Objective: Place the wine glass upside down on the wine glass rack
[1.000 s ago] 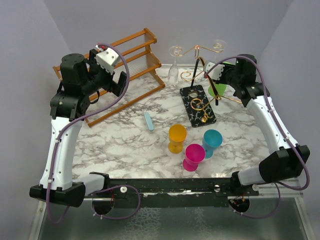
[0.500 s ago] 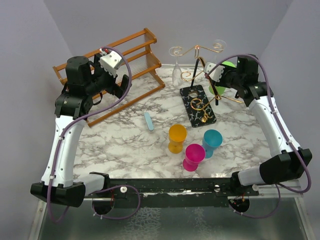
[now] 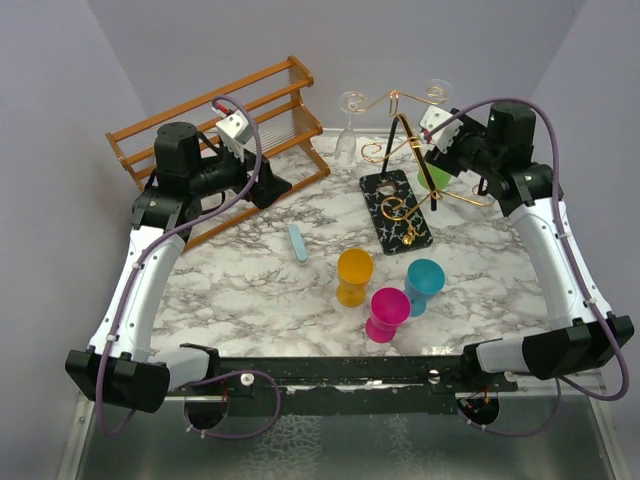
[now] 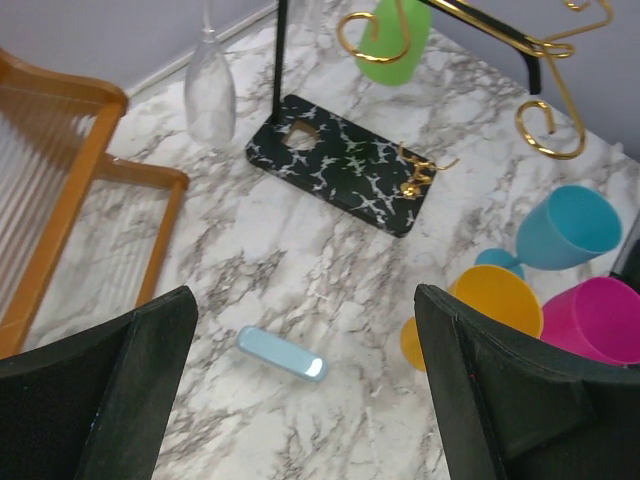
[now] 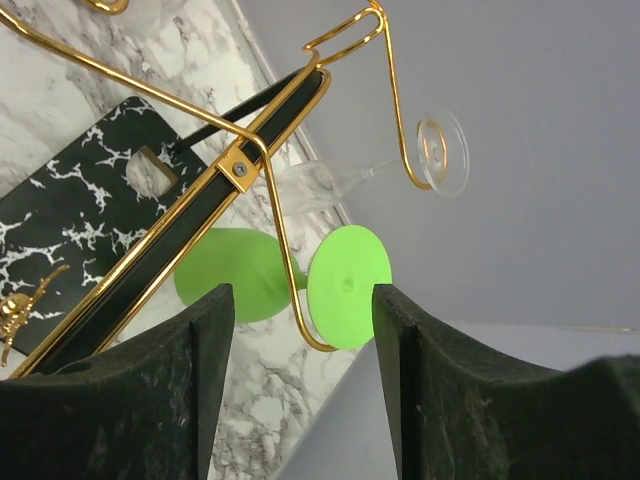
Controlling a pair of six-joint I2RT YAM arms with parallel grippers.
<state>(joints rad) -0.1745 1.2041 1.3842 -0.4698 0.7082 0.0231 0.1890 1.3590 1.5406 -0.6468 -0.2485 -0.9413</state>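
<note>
- The wine glass point(image 4: 210, 90) hangs upside down from a gold curl on the left side of the rack point(image 4: 345, 165). Its bowl is low beside the black base, and I cannot tell whether it clears the table point(image 3: 250, 270).
- A second wine glass point(image 5: 443, 152) hangs by its foot from the curl on the rack's other side.
- Nothing grips either glass, so the placing looks done.
- The left gripper point(image 4: 305, 330) is over the table, well apart from the rack. Its fingers point(image 4: 120, 390) are spread wide with nothing between them.
- The right gripper point(image 5: 300, 300) is just beside the rack's right arm. Its fingers point(image 5: 150, 390) are also spread and empty.
- What is left is probably to draw the right arm clear and reach for the light blue bar with the left. The right one is near enough that a knock could shake the wire.
- A green cup point(image 5: 245, 270) hangs upside down by its foot from the rack.
- An orange cup point(image 3: 354, 277), a pink cup point(image 3: 387, 313) and a blue cup point(image 3: 424, 285) stand nearer the arms.
</note>
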